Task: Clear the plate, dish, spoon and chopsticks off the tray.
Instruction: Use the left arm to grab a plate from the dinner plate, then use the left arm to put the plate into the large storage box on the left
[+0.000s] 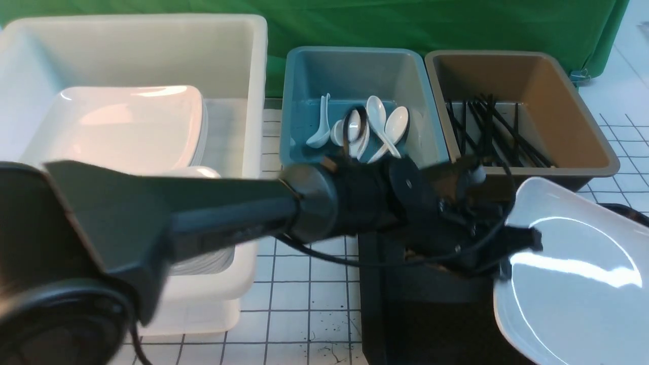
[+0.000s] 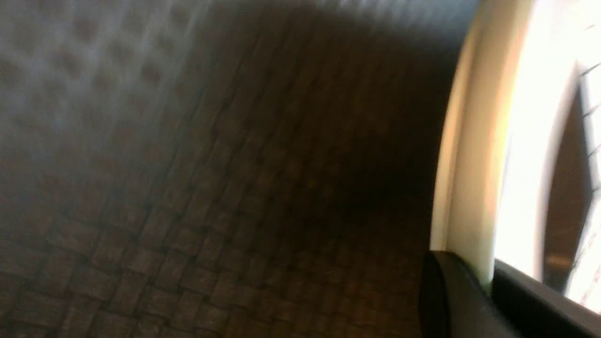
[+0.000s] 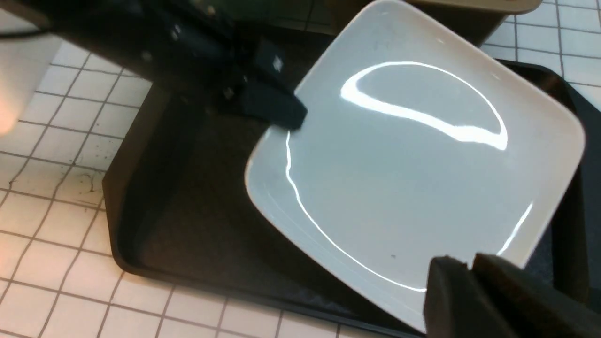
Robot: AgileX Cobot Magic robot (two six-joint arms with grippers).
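Observation:
The white plate (image 1: 573, 284) is tilted up above the black tray (image 1: 421, 324). My left gripper (image 1: 527, 241) reaches across from the left and is shut on the plate's left rim. In the left wrist view, that gripper (image 2: 488, 277) pinches the plate's rim (image 2: 469, 164) above the textured tray (image 2: 188, 188). My right gripper (image 3: 469, 265) is shut and clear of the plate (image 3: 404, 178). White spoons (image 1: 375, 126) lie in the blue tub. Black chopsticks (image 1: 492, 132) lie in the brown tub. The dish is not to be made out.
A big white tub (image 1: 238, 66) at the left holds stacked white plates (image 1: 127, 126). The blue tub (image 1: 304, 76) and the brown tub (image 1: 573, 101) stand behind the tray on the gridded tabletop (image 1: 304, 284). The left arm (image 1: 203, 213) spans the foreground.

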